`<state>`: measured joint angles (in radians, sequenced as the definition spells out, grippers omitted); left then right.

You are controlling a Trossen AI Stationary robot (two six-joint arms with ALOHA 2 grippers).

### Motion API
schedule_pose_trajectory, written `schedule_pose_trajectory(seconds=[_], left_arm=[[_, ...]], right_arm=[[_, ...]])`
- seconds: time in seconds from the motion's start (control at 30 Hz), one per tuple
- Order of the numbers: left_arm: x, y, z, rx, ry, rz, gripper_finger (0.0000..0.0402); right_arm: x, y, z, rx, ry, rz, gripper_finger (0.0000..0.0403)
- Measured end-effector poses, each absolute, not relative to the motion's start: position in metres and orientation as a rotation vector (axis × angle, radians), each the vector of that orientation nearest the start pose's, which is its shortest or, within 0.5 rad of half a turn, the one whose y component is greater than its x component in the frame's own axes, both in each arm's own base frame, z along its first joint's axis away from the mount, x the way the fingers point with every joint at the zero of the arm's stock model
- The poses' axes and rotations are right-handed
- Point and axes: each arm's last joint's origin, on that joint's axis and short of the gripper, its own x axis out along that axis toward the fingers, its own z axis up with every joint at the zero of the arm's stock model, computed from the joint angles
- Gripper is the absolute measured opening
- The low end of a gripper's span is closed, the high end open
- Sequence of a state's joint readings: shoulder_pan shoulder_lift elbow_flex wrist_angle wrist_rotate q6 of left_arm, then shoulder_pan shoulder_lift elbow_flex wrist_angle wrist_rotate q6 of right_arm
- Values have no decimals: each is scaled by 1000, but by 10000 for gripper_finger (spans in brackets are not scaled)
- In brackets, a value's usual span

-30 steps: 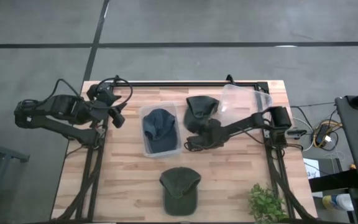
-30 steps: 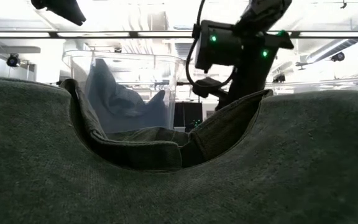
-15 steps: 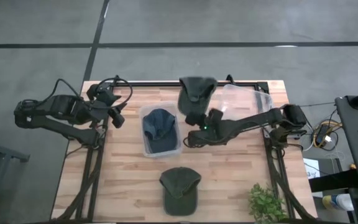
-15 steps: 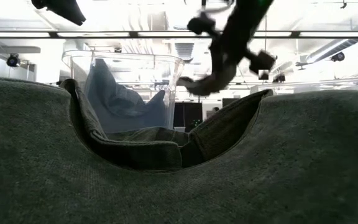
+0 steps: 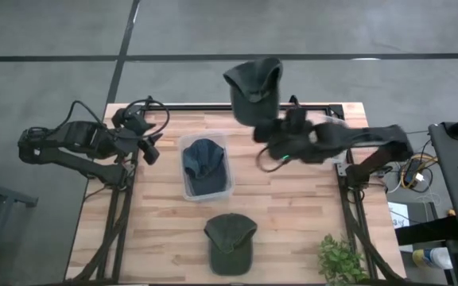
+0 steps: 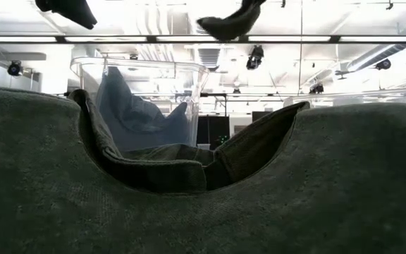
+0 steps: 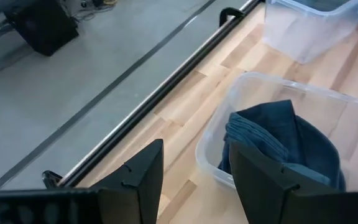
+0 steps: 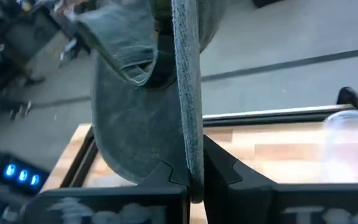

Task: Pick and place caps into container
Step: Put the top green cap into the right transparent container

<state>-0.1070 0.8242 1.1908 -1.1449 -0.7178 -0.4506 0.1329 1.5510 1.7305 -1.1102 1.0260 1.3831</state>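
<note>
An olive-green cap (image 5: 254, 85) is clamped by its brim in the closed right end effector (image 8: 194, 177), raised above the far edge of the surface (image 5: 293, 222). The left end effector (image 7: 194, 177) is held apart, empty, near the container (image 5: 188, 184) with a blue cap (image 5: 204, 163).

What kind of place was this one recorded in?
Most likely a robotics lab or workshop: a wooden table on a bare concrete floor, open ceiling ducts and strip lights overhead, and cabled equipment beside the table.
</note>
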Motion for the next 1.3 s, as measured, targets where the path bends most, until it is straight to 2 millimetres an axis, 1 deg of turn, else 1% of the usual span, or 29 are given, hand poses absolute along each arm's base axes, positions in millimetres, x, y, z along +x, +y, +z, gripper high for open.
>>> schedule_pose_trajectory(seconds=[0.2, 0.37, 0.5, 0.63, 0.7, 0.83, 0.9, 0.97, 1.03, 1.3], left_arm=[[114, 7, 378, -115, 574, 714, 177], [115, 6, 378, -138, 565, 719, 177], [115, 6, 378, -164, 553, 726, 177], [116, 6, 379, -201, 530, 732, 177], [117, 6, 380, -221, 514, 733, 177], [120, 6, 381, -253, 483, 734, 177], [122, 6, 382, -267, 467, 735, 177], [124, 5, 383, -276, 459, 734, 177], [128, 5, 382, -287, 457, 736, 177], [144, 3, 380, -296, 452, 727, 177]], right_arm=[[227, 8, 453, 752, 184, -1029, 9], [170, 2, 481, 808, 165, -902, 9], [131, -1, 493, 835, 172, -778, 9], [95, -4, 500, 866, 166, -668, 10], [80, -6, 501, 875, 161, -646, 10], [50, -10, 497, 876, 206, -677, 11], [37, -11, 491, 894, 258, -726, 11], [34, -12, 489, 914, 260, -736, 11], [30, -12, 489, 849, 269, -702, 11], [36, -10, 482, 754, 369, -677, 12]])
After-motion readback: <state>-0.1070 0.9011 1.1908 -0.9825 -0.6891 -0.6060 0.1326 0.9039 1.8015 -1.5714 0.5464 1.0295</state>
